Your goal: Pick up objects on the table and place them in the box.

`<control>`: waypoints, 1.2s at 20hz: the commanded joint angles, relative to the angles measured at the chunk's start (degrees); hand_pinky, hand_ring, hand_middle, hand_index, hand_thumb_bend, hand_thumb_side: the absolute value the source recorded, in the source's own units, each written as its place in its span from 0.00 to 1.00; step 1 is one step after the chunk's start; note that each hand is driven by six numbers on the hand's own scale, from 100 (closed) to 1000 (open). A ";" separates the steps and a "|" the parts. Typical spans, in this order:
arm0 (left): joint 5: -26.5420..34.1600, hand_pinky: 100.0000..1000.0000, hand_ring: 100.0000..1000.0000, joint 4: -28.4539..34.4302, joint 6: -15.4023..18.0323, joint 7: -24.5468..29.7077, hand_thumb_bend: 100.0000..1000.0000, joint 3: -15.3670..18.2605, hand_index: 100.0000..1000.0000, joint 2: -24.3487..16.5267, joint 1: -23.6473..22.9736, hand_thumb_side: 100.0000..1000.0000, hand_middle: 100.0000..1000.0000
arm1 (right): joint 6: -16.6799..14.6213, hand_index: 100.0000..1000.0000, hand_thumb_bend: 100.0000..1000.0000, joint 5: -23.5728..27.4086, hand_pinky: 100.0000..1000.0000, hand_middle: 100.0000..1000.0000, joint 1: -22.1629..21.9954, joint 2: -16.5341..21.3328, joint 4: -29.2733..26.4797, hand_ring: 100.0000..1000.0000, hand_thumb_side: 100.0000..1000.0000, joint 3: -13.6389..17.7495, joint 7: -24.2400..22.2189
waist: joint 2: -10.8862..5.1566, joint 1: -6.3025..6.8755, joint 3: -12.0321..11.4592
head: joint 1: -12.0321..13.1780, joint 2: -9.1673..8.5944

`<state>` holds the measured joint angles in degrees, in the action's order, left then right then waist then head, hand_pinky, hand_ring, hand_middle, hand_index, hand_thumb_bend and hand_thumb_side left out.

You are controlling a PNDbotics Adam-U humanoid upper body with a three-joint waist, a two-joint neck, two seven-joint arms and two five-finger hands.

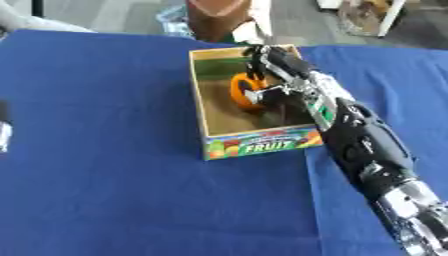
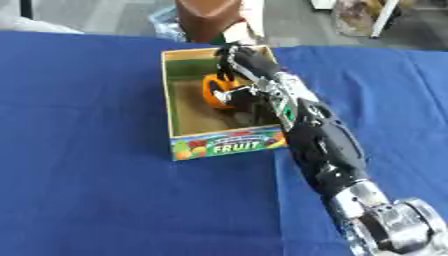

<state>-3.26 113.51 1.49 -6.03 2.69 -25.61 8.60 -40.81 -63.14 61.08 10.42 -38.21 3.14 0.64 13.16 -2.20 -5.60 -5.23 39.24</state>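
Box (image 1: 249, 142) front panel reads "FRUIT" in white on green, with printed fruit pictures; smaller line above it unreadable. Box open-topped, brown inside, sits on blue cloth table (image 1: 105, 175). Right hand (image 1: 271, 75) reaches over the box's right wall into it, fingers and thumb curled around an orange (image 1: 240, 90), which is inside the box toward its far end; can't tell if it touches the floor. Left hand (image 1: 3, 131) barely shows at left edge, fingers can't tell. Beyond table: grey floor, a brown object (image 1: 214, 17), other clutter.
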 commanded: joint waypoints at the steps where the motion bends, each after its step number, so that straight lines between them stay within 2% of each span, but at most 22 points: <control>1: -0.25 0.52 0.44 1.08 -0.18 -0.12 0.11 0.72 0.69 -0.46 0.13 0.00 0.37 | -0.67 0.90 0.00 1.22 0.89 0.87 0.47 1.87 -2.09 1.00 0.09 0.07 -0.28 | -1.00 0.39 0.17 | 0.29 0.29; 8: -0.48 0.52 0.44 1.08 -0.48 -0.39 0.11 0.99 0.69 -0.44 -1.25 0.00 0.37 | -1.94 0.90 0.00 6.54 0.89 0.86 -0.22 4.23 -7.72 1.00 0.00 -0.37 0.01 | -2.17 0.60 1.96 | 1.56 1.15; 13: -0.70 0.52 0.44 1.08 -0.59 -0.64 0.11 1.25 0.69 -0.48 -2.09 0.00 0.37 | -1.96 0.89 0.00 11.49 0.89 0.86 -1.08 6.01 -11.57 1.00 0.00 -1.36 -0.57 | -2.72 0.63 2.77 | 2.34 1.29; 20: -0.80 0.52 0.44 1.08 -0.50 -0.69 0.11 1.26 0.69 -0.62 -2.31 0.00 0.37 | -1.70 0.90 0.00 17.27 0.89 0.86 -1.27 7.28 -13.73 1.00 0.02 -3.10 -5.14 | -2.92 0.74 3.10 | 2.58 1.37; 24: -0.85 0.52 0.44 1.08 -0.51 -0.72 0.11 1.31 0.69 -0.61 -2.40 0.00 0.37 | -2.08 0.90 0.00 17.03 0.89 0.86 -1.51 7.54 -13.06 1.00 0.07 -3.62 -8.41 | -2.91 0.72 3.09 | 2.64 1.29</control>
<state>-3.84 113.56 0.95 -6.60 3.36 -25.21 6.04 -42.76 -46.72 58.45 16.37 -50.29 -0.44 -6.84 11.29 -1.72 -2.53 -2.68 40.30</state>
